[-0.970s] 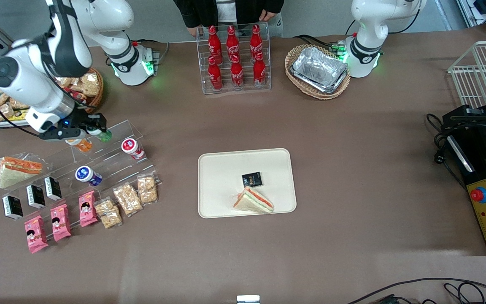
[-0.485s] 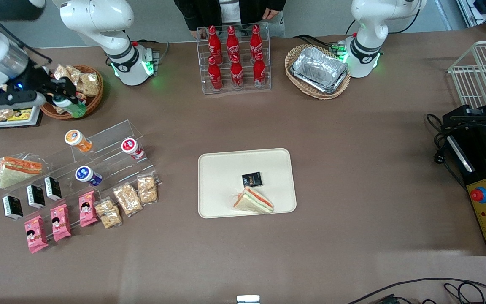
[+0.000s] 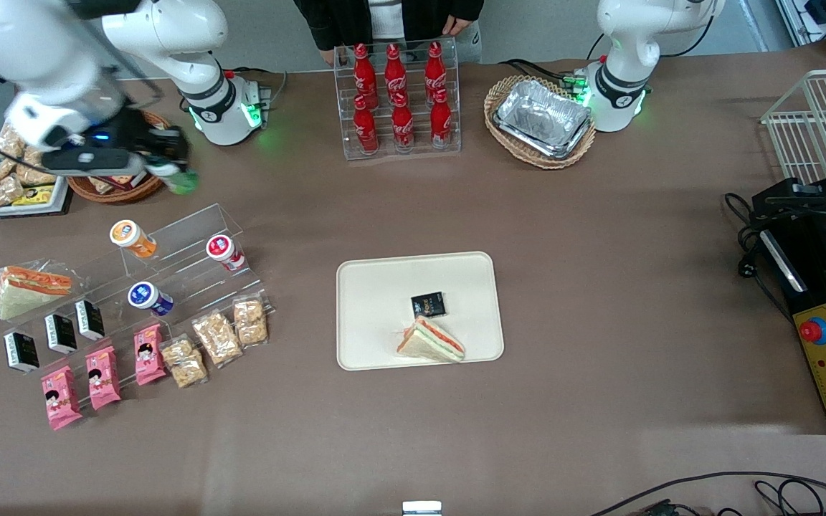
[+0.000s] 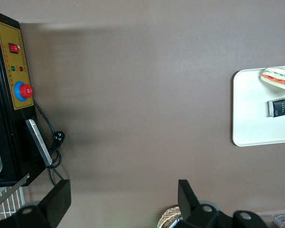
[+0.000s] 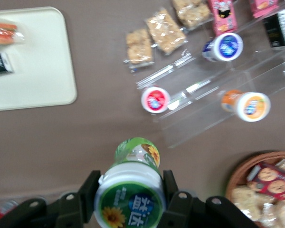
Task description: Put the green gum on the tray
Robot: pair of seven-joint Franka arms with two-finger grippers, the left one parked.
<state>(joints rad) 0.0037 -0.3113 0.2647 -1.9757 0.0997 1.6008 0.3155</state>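
Observation:
My right gripper (image 3: 166, 170) is shut on the green gum (image 3: 181, 179), a green bottle with a white lid, and holds it in the air above the table, farther from the front camera than the clear display stand. In the right wrist view the gum (image 5: 132, 190) sits between the black fingers (image 5: 88, 191) of the gripper (image 5: 129, 194), lid toward the camera. The cream tray (image 3: 377, 301) lies at the table's middle with a sandwich (image 3: 430, 340) and a small black packet (image 3: 428, 304) on it. The tray also shows in the right wrist view (image 5: 33, 71).
A clear stepped stand (image 3: 191, 269) holds the orange (image 3: 133, 239), red (image 3: 225, 251) and blue (image 3: 149, 298) gum bottles. Snack packs (image 3: 216, 337) lie in front of it. A wicker snack basket (image 3: 115, 190) sits under the arm. A cola bottle rack (image 3: 399, 100) and foil tray basket (image 3: 540, 120) stand farther back.
The gripper lifted the green gum off the stand, rose away from the front camera, then swung sideways toward the table's middle with the gum still held.

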